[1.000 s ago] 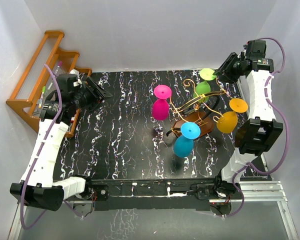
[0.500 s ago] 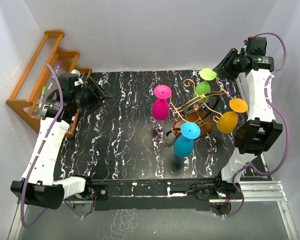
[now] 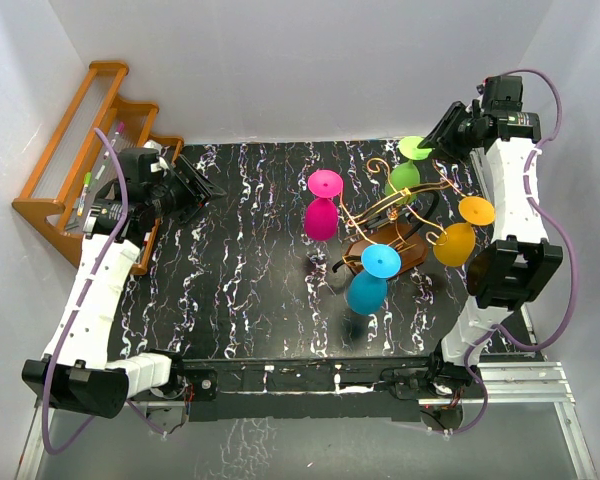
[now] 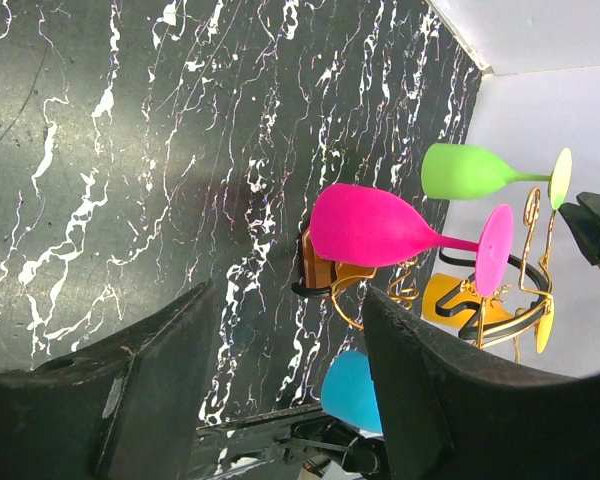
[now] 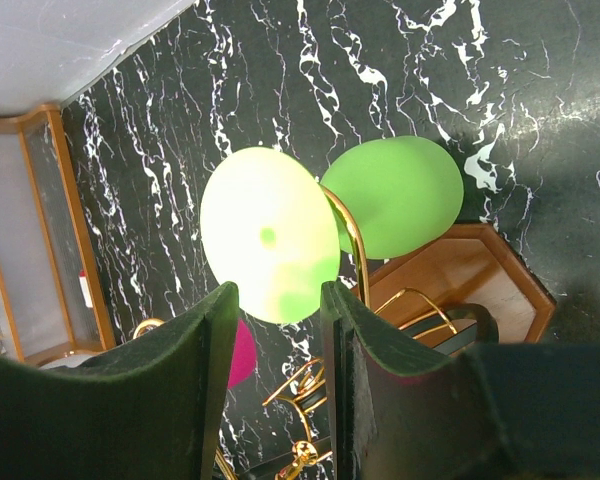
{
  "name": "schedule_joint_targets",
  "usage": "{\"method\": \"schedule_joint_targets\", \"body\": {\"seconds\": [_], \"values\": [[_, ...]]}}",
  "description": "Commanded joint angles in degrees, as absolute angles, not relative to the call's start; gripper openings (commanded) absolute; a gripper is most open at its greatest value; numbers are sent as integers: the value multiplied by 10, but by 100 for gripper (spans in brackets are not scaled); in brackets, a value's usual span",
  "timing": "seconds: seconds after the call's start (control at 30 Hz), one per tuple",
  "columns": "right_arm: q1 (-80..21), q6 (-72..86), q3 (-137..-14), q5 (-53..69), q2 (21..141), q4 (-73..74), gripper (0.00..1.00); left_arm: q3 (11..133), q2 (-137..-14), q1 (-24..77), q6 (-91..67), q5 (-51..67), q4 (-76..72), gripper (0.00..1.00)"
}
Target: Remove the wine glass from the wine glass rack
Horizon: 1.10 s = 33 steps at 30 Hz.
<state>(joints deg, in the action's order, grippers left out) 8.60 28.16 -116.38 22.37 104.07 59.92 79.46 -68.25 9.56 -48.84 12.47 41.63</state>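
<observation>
While the green glass (image 5: 395, 195) is hanging upside down from the rack (image 3: 410, 252) on the right of the worktop (image 3: 240, 290), the right jaws are hovering just beside its foot, partly open and gripping nothing, with the foot showing between the 2 fingertips (image 5: 200, 350) in the wrist view. The left jaws are hanging well apart over the worktop's left, spreading wide and holding nothing. A pink glass (image 4: 365, 225), a blue glass (image 3: 366, 292) and an orange glass (image 3: 454, 243) are hanging from it too.

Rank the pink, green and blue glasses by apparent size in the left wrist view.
1. pink glass, largest, though it hangs nearest the camera.
2. green glass, smaller.
3. blue glass, smallest showing, but partly hidden, so unsure.
</observation>
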Motion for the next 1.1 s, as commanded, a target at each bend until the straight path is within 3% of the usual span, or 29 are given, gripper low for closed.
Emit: {"method": "schedule_joint_targets", "body": {"seconds": [0.0, 0.57, 1.07], "values": [[75, 287, -1164, 209, 1014, 595, 41, 791, -679, 97, -483, 127, 420, 58], [67, 304, -1101, 162, 960, 580, 40, 786, -671, 97, -483, 126, 425, 58], [67, 336, -1122, 157, 997, 535, 40, 783, -664, 98, -476, 120, 435, 58]]}}
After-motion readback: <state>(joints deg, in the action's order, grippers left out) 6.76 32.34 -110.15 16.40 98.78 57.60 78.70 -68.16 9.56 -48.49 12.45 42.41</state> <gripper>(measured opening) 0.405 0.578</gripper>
